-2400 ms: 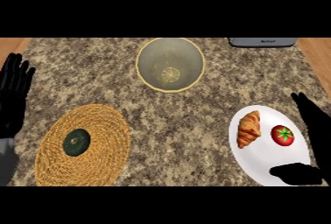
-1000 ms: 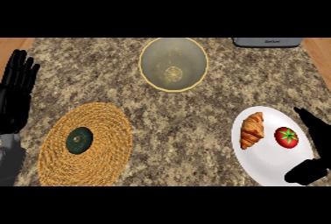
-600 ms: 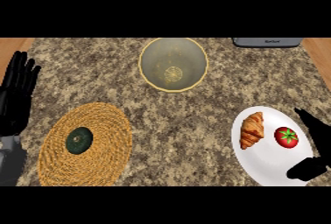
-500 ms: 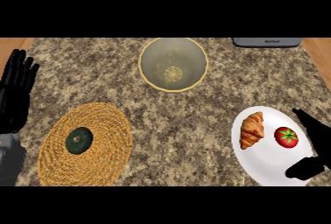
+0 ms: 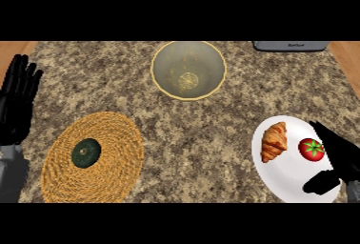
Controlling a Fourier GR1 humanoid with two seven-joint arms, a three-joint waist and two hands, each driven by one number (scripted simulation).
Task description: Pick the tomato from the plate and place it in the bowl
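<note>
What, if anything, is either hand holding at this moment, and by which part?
Nothing is held. The right hand is open beside the tomato on the plate, not closed on it; the left hand rests open at the left edge.

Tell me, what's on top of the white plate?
On the white plate sit a croissant and a red tomato, side by side. The right hand reaches over the plate's right side, so that part of the plate is covered.
</note>
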